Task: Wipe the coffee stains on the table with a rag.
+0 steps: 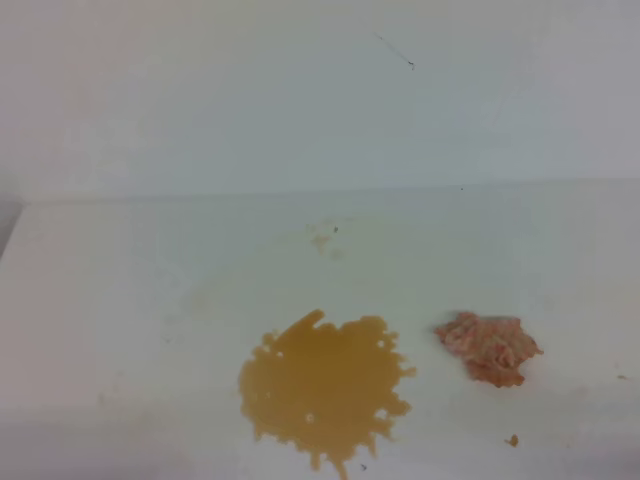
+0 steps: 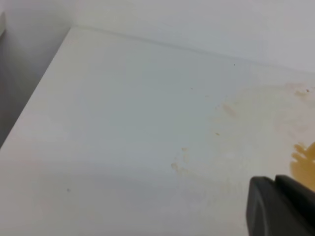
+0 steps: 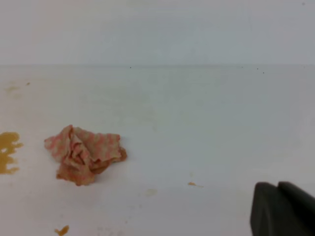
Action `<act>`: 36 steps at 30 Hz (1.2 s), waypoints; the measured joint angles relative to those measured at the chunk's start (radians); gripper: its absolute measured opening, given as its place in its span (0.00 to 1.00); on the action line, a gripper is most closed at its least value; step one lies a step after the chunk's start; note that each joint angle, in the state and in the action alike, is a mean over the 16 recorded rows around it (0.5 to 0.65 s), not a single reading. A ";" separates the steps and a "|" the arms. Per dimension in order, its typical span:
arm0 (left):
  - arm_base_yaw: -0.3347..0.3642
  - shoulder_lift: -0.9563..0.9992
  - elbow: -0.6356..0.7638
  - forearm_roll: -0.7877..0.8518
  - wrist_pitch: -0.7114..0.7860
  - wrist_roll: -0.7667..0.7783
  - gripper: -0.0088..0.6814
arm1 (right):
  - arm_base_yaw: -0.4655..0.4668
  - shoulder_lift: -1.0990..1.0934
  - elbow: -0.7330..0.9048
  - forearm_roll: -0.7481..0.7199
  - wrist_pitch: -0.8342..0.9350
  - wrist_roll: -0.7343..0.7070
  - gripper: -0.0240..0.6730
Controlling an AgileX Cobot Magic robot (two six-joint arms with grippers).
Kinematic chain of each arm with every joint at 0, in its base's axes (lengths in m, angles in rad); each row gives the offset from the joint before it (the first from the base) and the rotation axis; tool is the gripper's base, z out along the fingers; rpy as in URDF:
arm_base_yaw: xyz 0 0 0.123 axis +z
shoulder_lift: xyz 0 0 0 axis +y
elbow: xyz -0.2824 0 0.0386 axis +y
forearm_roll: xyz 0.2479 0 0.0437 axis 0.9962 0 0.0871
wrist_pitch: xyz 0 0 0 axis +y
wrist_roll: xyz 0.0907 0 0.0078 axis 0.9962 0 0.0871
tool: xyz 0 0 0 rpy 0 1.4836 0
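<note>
The coffee stains (image 1: pixel 325 388) form a large amber-brown blotch with ragged edges near the front middle of the white table (image 1: pixel 130 300). The rag (image 1: pixel 490 347), a crumpled pinkish-orange wad, lies just right of the blotch, apart from it. No gripper shows in the exterior high view. In the right wrist view the rag (image 3: pixel 83 153) lies at left, far from a dark gripper finger (image 3: pixel 283 209) at the bottom right corner. In the left wrist view a dark gripper finger (image 2: pixel 278 206) sits at the bottom right, near the blotch's edge (image 2: pixel 305 164). Neither gripper's jaws show fully.
A tiny orange crumb (image 1: pixel 512 440) lies in front of the rag; it also shows in the right wrist view (image 3: pixel 61 230). A faint tan smudge (image 1: pixel 322 240) marks the table's middle. A white wall (image 1: pixel 300 90) rises behind the table. The table's left edge (image 2: pixel 29 113) drops off.
</note>
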 joint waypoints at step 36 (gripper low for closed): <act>0.000 0.000 0.000 0.000 0.000 0.000 0.01 | 0.000 0.000 0.000 0.000 -0.050 -0.004 0.03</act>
